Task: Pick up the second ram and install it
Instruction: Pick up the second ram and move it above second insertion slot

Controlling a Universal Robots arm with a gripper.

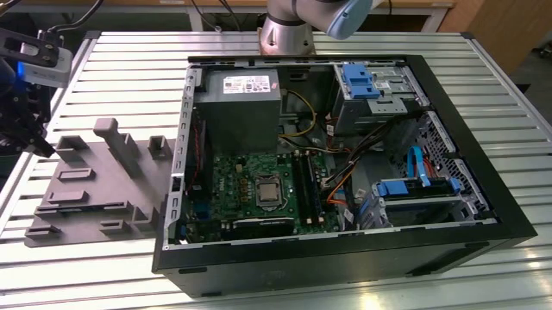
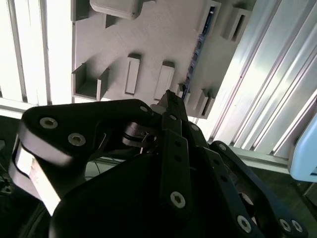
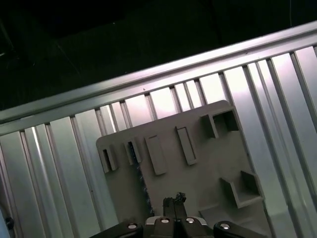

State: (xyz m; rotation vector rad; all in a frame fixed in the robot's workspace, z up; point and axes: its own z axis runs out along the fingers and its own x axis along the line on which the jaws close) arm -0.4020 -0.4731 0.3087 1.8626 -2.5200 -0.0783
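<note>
While the gripper [image 3: 174,200] hovers over the grey holder tray [image 3: 208,163], pinched narrow and empty, I'd call this the approach: the second ram [image 3: 142,186] stands on edge in a tray slot. Grabbing it needs wider jaws squared to that thin board. Slatted metal table [image 3: 59,163], open PC case [image 1: 345,258] nearby.

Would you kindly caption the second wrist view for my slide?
End effector poised over the grey holder tray, near the second ram standing in it.

The tray [image 1: 90,194] is matt grey plastic, the table [image 1: 129,64] gleaming ribbed metal, the gripper [image 2: 169,96] smooth satin black.
</note>
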